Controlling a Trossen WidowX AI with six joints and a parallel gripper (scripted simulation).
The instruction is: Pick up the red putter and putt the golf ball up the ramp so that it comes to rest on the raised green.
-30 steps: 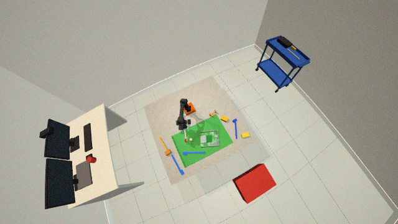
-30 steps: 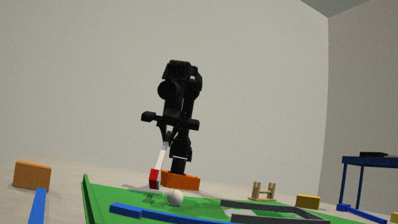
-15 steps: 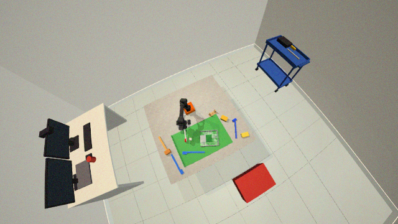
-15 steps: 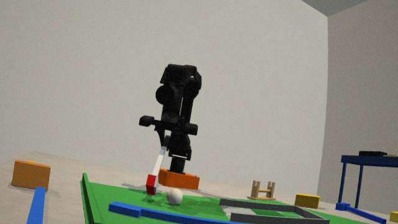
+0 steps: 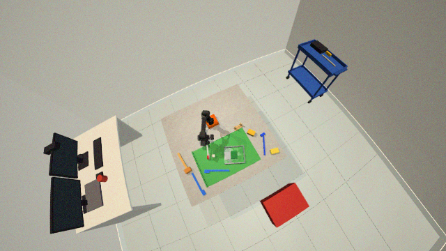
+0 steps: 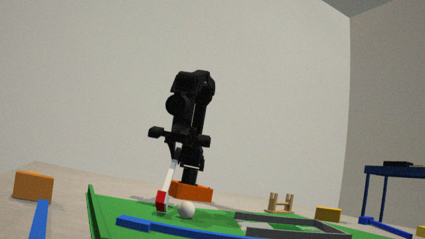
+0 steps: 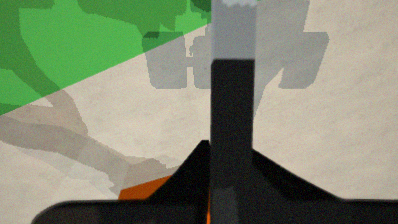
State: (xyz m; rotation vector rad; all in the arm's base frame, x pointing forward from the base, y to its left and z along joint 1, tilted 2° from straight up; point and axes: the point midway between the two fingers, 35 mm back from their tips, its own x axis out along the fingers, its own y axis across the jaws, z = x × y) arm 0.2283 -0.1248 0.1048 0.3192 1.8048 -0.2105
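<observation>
The gripper [image 5: 208, 143] [image 6: 176, 159] [image 7: 231, 150] is shut on the black grip of the red putter [image 5: 208, 157] [image 6: 161, 200] [image 7: 233, 35]. The putter's pale shaft slants down, and its red head is low over the green mat [image 5: 214, 178] [image 6: 212, 224] [image 7: 70, 45]. The white golf ball [image 5: 213, 155] [image 6: 186, 210] rests on the mat, just right of the head, with a small gap between them. The raised green [image 5: 233, 155] [image 6: 285, 227] lies inside a grey frame [image 5: 245, 157] [image 6: 279, 218], farther right. A pale ramp [image 5: 228, 155] is at its left side. The head is outside the wrist view.
A blue club [image 5: 219, 171] [image 6: 189, 232] lies across the mat's front part. Another blue club [image 5: 198, 183] [image 6: 40, 219] and an orange mallet [image 5: 187, 170] [image 6: 33, 186] lie left of the mat. A wooden stand [image 6: 280, 211] and yellow blocks are to the right.
</observation>
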